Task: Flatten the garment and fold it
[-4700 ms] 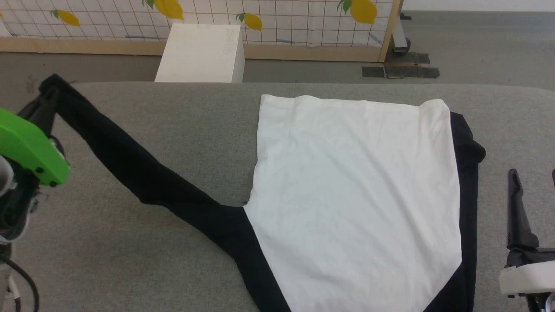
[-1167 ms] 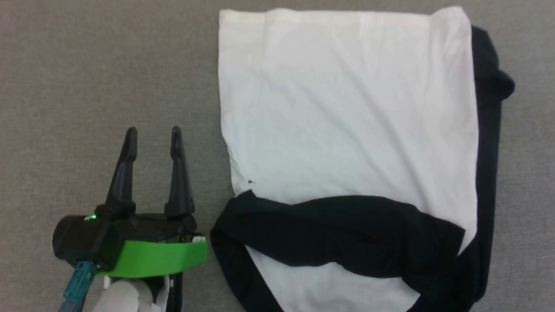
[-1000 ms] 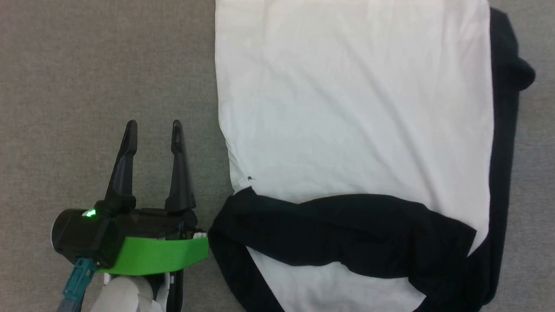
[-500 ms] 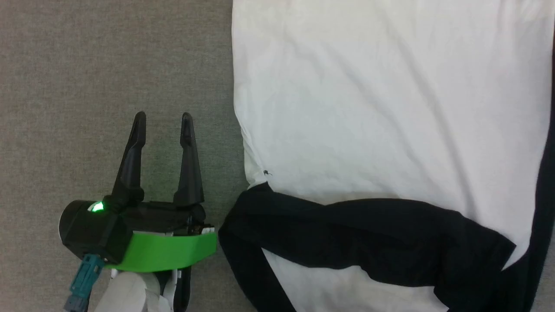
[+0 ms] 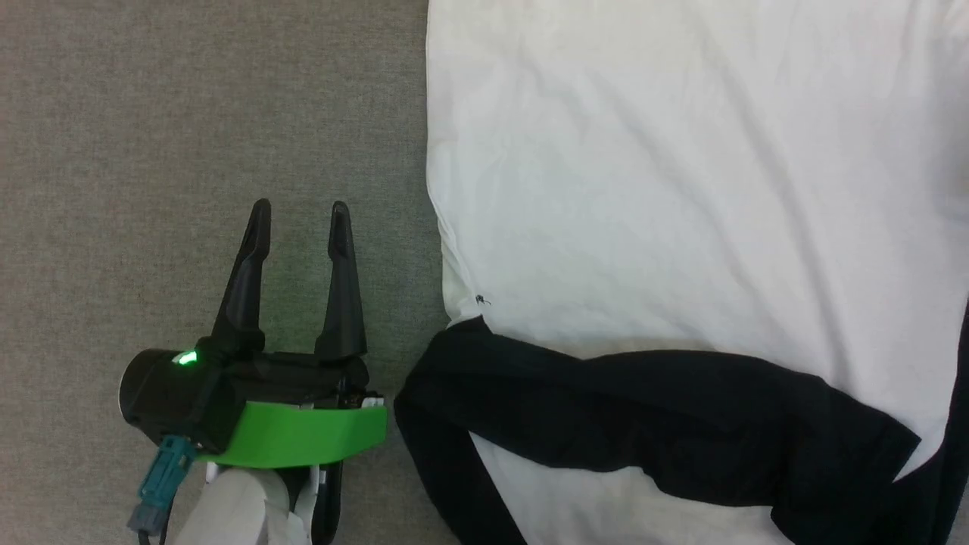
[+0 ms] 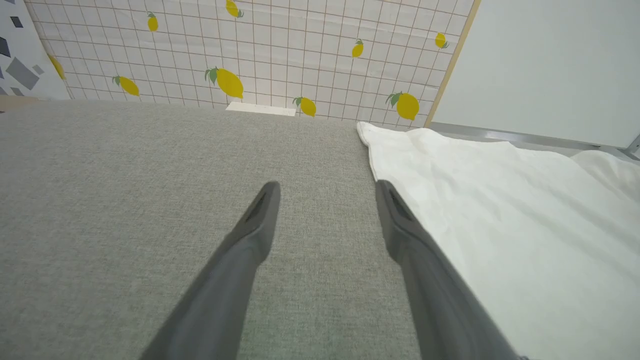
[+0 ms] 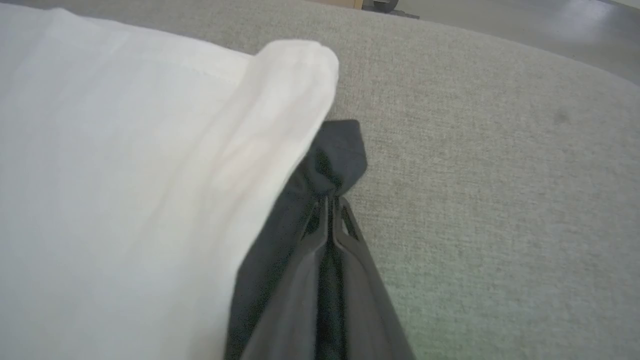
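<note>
Nearest the robot, the left tool hovers over the flat grey cloth-covered tabletop. Its two long dark fingers are spread wide with nothing between them, and they point away from the robot. Just to its right lies the garment, a soft white T-shirt with black sleeves, plain side up. One long black sleeve is laid crosswise over the near part of it.

The garment's long axis runs away from the robot, parallel to the left tool's fingers. In the left wrist view its white edge passes right beside the inner finger of that tool, not touching.

The right tool is pressed closed at the garment's right edge, pinching a bunch of the other black sleeve, which pokes out from under a rolled white corner. So the right arm has the cloth, and the next move likely turns on drawing that sleeve out or across toward the left.

The head view cuts off the garment's far hem, right edge and neck. How much cloth sits between the closed fingers is hard to tell. Farthest off stands a white grid-patterned backdrop printed with yellow lemons.
</note>
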Motion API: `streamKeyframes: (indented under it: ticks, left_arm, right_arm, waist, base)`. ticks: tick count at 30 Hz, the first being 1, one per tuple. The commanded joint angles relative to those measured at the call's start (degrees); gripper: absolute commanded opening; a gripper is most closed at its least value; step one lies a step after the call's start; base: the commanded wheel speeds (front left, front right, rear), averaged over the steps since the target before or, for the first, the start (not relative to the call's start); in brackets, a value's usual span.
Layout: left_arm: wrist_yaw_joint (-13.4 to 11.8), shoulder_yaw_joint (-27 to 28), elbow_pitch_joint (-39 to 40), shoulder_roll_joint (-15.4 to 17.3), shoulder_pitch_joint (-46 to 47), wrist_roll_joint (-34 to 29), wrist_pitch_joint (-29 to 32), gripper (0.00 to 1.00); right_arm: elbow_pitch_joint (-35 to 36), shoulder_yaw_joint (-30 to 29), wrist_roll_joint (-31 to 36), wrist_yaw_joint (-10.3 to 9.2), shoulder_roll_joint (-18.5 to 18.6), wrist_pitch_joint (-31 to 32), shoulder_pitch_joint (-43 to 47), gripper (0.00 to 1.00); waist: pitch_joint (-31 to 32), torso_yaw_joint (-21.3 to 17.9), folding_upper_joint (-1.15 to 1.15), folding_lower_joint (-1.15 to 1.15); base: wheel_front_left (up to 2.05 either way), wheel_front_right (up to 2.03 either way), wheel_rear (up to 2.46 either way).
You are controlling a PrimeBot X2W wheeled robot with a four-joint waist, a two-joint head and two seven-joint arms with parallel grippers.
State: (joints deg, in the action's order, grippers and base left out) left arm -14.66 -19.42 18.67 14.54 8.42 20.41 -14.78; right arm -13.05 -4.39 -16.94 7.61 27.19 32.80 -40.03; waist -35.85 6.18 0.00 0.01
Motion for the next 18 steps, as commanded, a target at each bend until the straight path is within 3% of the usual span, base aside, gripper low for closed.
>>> streamKeyframes:
  ticks: [1,10,18]
  left_arm:
    - [0.24,0.11,-0.41,-0.1,0.93,-0.13,-0.22,1.0]
    - [0.3,1.12,-1.74,0.6,-0.91,0.72,-0.2,1.0]
    - [-0.32,2.94,-2.21,1.97,-5.56,2.45,0.12,1.0]
  right_arm:
    - [-1.74,-0.13,1.38,-0.12,0.36,-0.32,0.45,0.0]
    - [-2.25,-8.81,3.32,-0.12,-1.88,-9.35,1.28,0.0]
    - [4.67,-19.67,2.92,-0.12,-4.91,-12.17,8.75,0.0]
  waist:
    - [0.66,-0.25,0.0,-0.01]
    - [8.1,-1.93,0.0,-0.01]
    - [17.3,-4.27,0.0,-0.01]
  base:
    - [0.0,0.0,0.0]
    - [0.0,0.0,0.0]
    - [0.0,0.0,0.0]
